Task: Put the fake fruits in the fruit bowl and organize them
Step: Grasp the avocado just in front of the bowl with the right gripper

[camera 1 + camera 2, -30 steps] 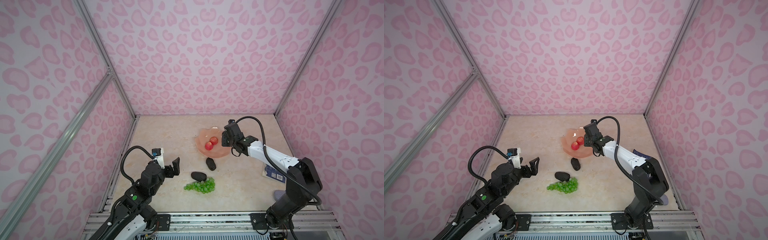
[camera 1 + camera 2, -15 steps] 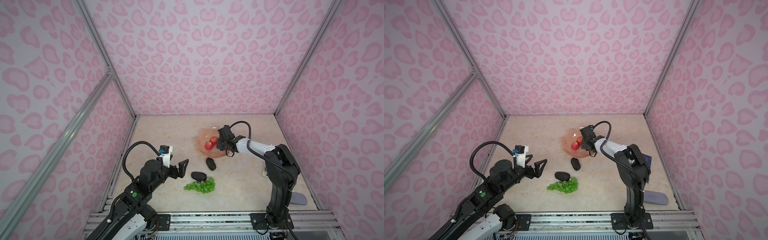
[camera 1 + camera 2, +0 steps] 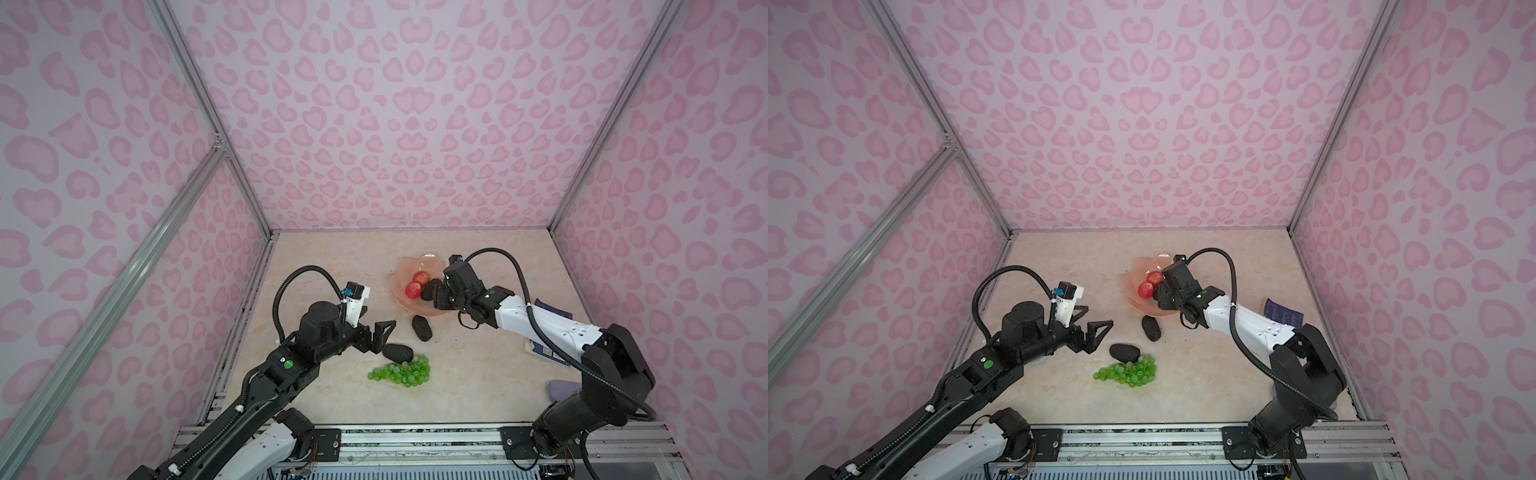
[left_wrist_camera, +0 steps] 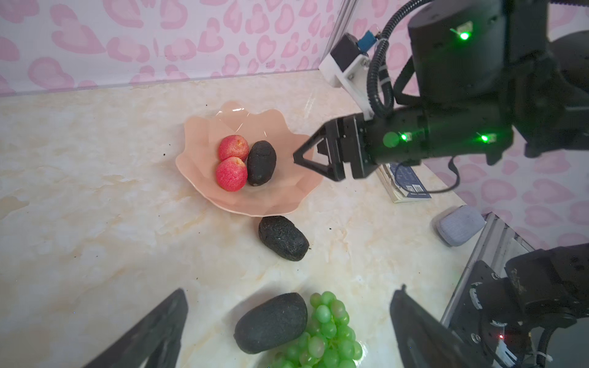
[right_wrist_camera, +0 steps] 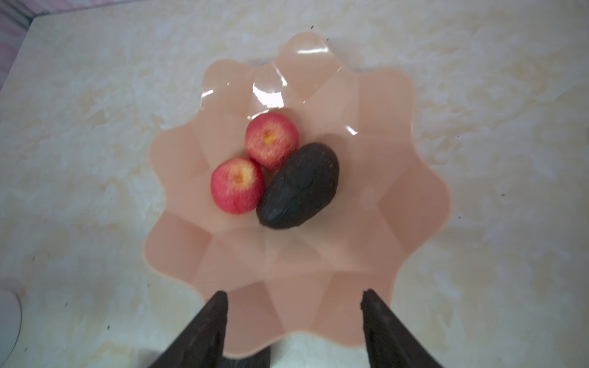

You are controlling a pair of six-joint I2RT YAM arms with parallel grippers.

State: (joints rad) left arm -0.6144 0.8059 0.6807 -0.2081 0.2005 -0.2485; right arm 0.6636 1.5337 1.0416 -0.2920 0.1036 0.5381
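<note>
Resting in fruit bowl (image 5: 398, 191), two apples (image 5: 237, 186), one avocado (image 5: 298, 191)

The left arm (image 3: 320, 328) is black with a round green sticker (image 3: 287, 364); the right arm (image 3: 536, 322) wears a white shell. Ribbed black cables (image 3: 492, 250) loop over both wrists, and the fingers (image 5: 389, 334) are hollow black triangles.

One avocado (image 4: 261, 163) now in fruit bowl (image 4: 204, 133) beside apples (image 4: 232, 173), right pincer (image 5: 294, 294) opened and withdrawn, left pincer (image 4: 291, 290) advanced

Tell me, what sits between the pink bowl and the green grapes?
A black avocado near the bowl and another avocado beside the grapes; both top views show them.
</note>
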